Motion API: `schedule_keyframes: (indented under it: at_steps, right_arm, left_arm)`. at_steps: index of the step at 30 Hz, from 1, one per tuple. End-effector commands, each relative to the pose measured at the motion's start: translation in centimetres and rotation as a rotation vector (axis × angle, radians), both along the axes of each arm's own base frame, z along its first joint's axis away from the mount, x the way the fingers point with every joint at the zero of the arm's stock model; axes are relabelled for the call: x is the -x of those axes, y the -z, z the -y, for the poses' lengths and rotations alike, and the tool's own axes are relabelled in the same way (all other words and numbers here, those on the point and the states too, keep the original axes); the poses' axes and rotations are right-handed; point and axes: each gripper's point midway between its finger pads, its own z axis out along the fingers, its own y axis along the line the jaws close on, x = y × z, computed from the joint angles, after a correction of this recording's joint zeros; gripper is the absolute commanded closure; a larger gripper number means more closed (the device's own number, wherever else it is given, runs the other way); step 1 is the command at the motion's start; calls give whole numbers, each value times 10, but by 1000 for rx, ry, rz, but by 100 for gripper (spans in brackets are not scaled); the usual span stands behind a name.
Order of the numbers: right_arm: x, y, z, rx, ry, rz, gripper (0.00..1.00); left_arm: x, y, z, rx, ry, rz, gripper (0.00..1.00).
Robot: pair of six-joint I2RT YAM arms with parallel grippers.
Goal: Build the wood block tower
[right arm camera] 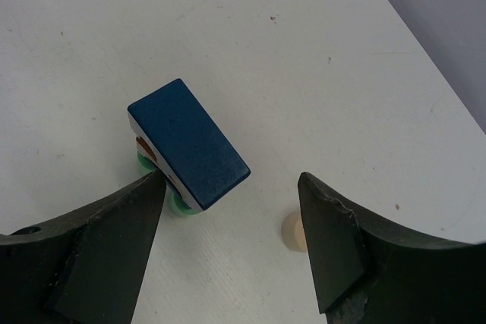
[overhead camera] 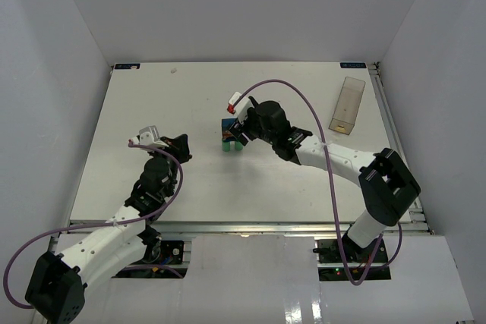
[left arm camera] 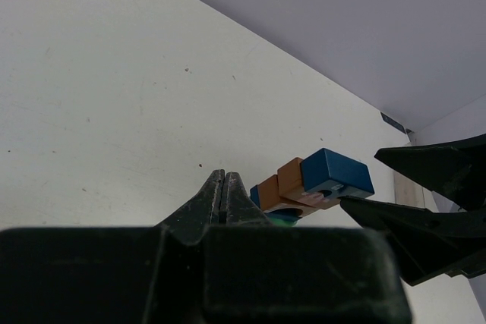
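Hovering just above the wood block tower [left arm camera: 307,187], the right end effector [right arm camera: 229,187] is holding its jaws wide apart and gripping nothing. Its fingers are standing clear of the blocks, one on each side. Tower is sitting mid-table [overhead camera: 152,96], to the right of the left arm and well apart from the clear box [overhead camera: 347,104] at the far right. Blue block [right arm camera: 188,144] is lying flat on top, brown pieces [left arm camera: 282,180] are sitting under it, and green cylinders [right arm camera: 178,204] are carrying the stack at the bottom, so the build is probably resting on a tippy footing. Tan piece [right arm camera: 291,233] is lying loose on the table just beside the tower, not touching it, near one right finger. It is probably waiting to go on next, which would explain the gaping jaws here. Left end effector [left arm camera: 225,187] is sitting pinched fully closed and empty, pointing at the tower from the side, apart from it. It is looking parked so it is not knocking the stack. Risk: a finger dropping for the tan piece is likely passing close to the tower's side.
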Motion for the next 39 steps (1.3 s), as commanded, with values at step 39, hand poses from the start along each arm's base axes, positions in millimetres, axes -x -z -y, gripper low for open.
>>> schedule_keyframes:
  at_steps: [39]
  right_arm:
    - [-8,-24,-16,-43,-11,29,24]
  left_arm:
    - [7,-15,7,2,42,50,100]
